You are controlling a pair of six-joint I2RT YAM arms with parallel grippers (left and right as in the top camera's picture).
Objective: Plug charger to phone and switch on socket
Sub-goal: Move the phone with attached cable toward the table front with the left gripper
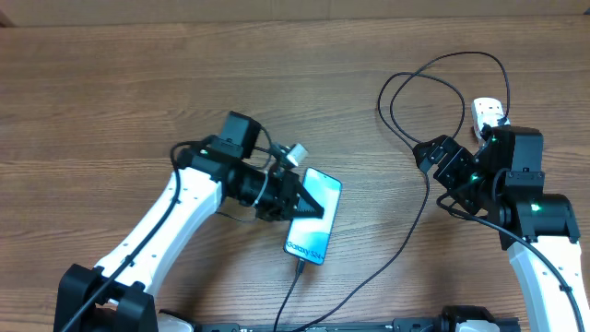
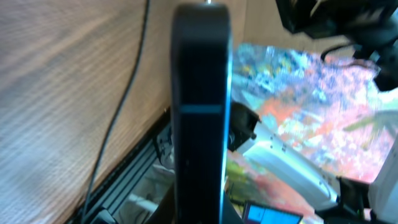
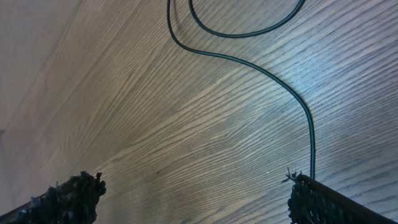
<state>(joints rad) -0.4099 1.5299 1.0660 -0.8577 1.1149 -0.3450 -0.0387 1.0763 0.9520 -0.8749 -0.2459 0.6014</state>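
Note:
The phone [image 1: 310, 242] is held slanted above the table's middle, its blue screen reading "Galaxy S24". My left gripper [image 1: 307, 208] is shut on the phone across its upper half. In the left wrist view the phone's dark edge [image 2: 200, 106] stands straight ahead, its glossy screen [image 2: 305, 99] to the right. The charger's thin black cable [image 1: 406, 235] meets the phone's lower end at its tip [image 1: 300, 266]. It runs along the front edge and loops up at the right [image 3: 249, 59]. The socket [image 1: 488, 112] is a white block, mostly hidden behind my right arm. My right gripper [image 1: 441, 164] [image 3: 196, 199] is open over bare wood.
The cable's loops [image 1: 433, 88] lie on the table just beyond the right gripper. The wooden table [image 1: 138, 83] stretches bare across the left and far side. A black rail [image 2: 124, 180] runs along the table's front edge.

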